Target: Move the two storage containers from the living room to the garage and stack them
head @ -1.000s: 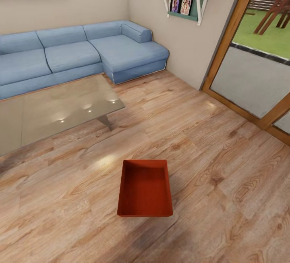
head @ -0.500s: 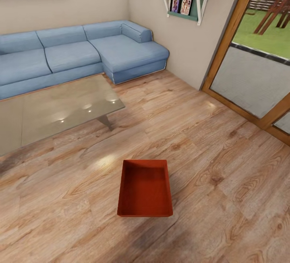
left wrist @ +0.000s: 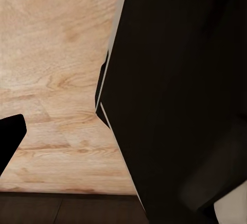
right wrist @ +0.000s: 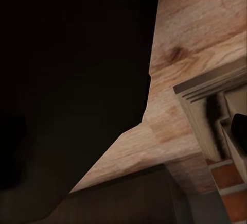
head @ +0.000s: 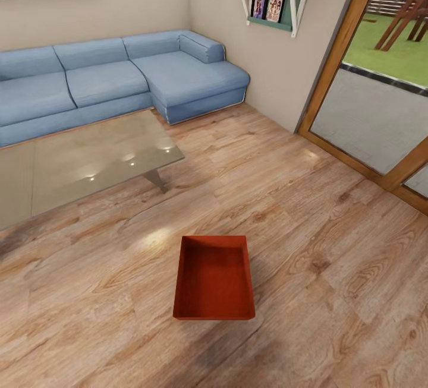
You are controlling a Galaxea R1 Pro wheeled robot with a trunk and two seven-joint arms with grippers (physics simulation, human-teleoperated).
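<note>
one storage container — on wood-plank floor.

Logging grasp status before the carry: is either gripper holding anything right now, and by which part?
It cannot be told: the wrist views are mostly dark. The one storage container in the head view sits on the wood-plank floor, with nothing gripping it.

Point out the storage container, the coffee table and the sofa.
storage container (head: 215, 284): head view, its inner bottom.
coffee table (head: 89, 159): head view, its glass top.
sofa (head: 107, 82): head view, a seat cushion.
</note>
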